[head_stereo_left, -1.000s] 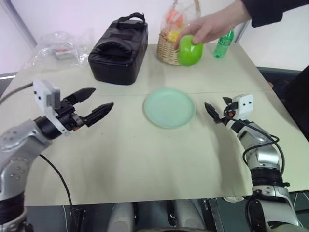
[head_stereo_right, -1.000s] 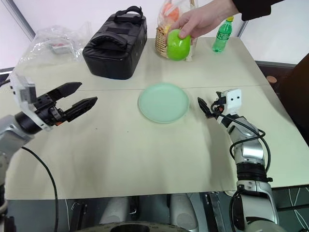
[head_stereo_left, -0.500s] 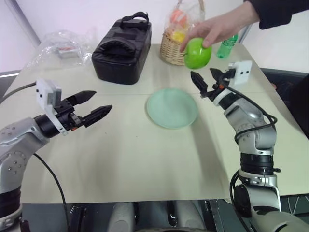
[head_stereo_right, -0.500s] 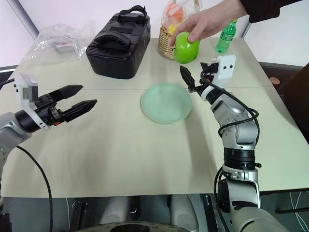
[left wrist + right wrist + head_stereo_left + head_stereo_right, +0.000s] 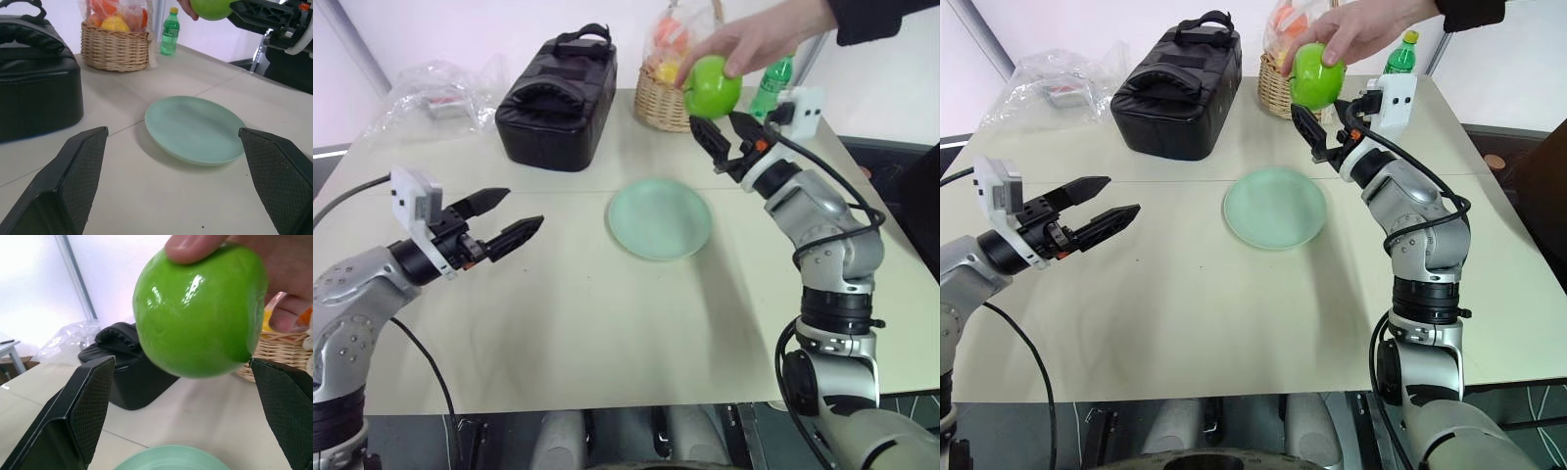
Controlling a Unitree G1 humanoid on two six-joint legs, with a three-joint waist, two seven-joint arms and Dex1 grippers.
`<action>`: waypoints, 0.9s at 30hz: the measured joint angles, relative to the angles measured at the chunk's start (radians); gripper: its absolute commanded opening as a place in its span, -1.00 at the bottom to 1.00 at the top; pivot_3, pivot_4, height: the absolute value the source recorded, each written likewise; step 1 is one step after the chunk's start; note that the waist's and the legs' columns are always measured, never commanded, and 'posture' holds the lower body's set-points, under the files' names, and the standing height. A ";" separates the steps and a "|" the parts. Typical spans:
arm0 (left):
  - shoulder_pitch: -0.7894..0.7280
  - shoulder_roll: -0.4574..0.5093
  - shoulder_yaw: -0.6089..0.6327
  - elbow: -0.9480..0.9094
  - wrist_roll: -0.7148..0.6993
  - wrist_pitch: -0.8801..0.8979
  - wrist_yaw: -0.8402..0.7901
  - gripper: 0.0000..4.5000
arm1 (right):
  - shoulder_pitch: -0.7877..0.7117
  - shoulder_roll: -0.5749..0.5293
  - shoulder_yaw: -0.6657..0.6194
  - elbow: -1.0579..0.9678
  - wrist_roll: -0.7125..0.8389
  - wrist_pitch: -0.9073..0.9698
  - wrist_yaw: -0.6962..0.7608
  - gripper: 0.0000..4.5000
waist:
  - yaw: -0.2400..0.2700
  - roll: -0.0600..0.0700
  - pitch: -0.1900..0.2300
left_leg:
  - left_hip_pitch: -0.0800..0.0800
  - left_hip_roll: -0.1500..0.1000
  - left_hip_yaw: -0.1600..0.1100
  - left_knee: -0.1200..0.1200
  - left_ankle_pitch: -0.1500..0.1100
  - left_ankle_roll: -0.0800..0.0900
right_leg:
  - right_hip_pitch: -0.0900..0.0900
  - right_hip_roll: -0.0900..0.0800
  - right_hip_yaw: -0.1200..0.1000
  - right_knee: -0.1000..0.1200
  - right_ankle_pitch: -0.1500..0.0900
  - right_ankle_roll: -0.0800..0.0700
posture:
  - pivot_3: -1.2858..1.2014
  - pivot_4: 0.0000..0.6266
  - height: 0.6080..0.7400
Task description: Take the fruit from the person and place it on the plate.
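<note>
Your right gripper (image 5: 722, 139), with its two black fingers spread wide and holding nothing, sat in the upper right of the head picture, just under the bright green, shiny, round fruit (image 5: 712, 86). You had not gripped the fruit. A person's bare hand (image 5: 756, 39), with a dark sleeve, held it from above, up in the air in front of the woven basket (image 5: 661, 101). In the right wrist picture the fruit filled the space between your two fingers (image 5: 88, 411), but no finger touched it.

To do this step well, you needed to push in a little more, so the fat middle of the fruit sat between the pads. Then close slowly. The shiny skin would likely slip if you pinched only the edge. Wait for the person to let go before you pull away.

The round, flat, pale mint-green plate (image 5: 660, 218) lay bare on the table near the middle of the picture, below the fruit. Your left gripper (image 5: 509, 220) was also wide and empty, at the left.
</note>
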 measured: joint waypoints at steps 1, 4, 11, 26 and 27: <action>0.000 -0.001 0.000 0.000 0.001 -0.001 0.000 0.99 | -0.004 0.001 0.002 -0.003 0.002 0.005 0.000 1.00 | 0.000 0.000 0.000 | 0.000 0.000 0.000 0.000 0.000 0.000 | 0.000 0.000 0.000 0.000 0.000 0.000 | 0.03 -0.52 1.00; -0.001 -0.008 0.000 0.000 0.007 -0.006 0.002 0.99 | -0.028 0.010 0.009 -0.003 0.001 0.009 -0.007 1.00 | -0.004 0.000 0.000 | 0.000 0.000 0.000 0.000 0.000 0.000 | 0.000 0.001 0.000 0.000 0.000 0.000 | 0.03 -0.52 1.00; -0.001 -0.021 -0.001 0.000 0.015 -0.009 0.019 0.99 | -0.088 0.042 0.021 0.064 -0.042 -0.042 -0.031 1.00 | -0.001 0.000 0.000 | 0.000 0.000 0.000 0.000 0.000 0.000 | -0.001 0.000 0.000 0.000 0.000 0.000 | 0.03 -0.52 1.00; 0.023 -0.031 -0.001 -0.018 0.021 -0.021 0.037 1.00 | -0.081 -0.004 0.106 0.073 -0.095 -0.052 0.035 0.33 | -0.002 0.000 0.000 | 0.000 0.000 0.000 -0.001 0.000 0.000 | -0.001 0.000 0.000 0.000 0.000 0.000 | 0.03 -0.52 1.00; 0.026 -0.031 0.000 -0.017 0.024 -0.021 0.037 1.00 | -0.067 -0.014 0.139 0.065 -0.108 -0.044 0.060 0.33 | -0.003 0.000 0.000 | 0.000 0.000 0.000 -0.001 0.000 0.000 | -0.001 0.000 0.000 0.000 0.000 0.000 | 0.03 -0.52 1.00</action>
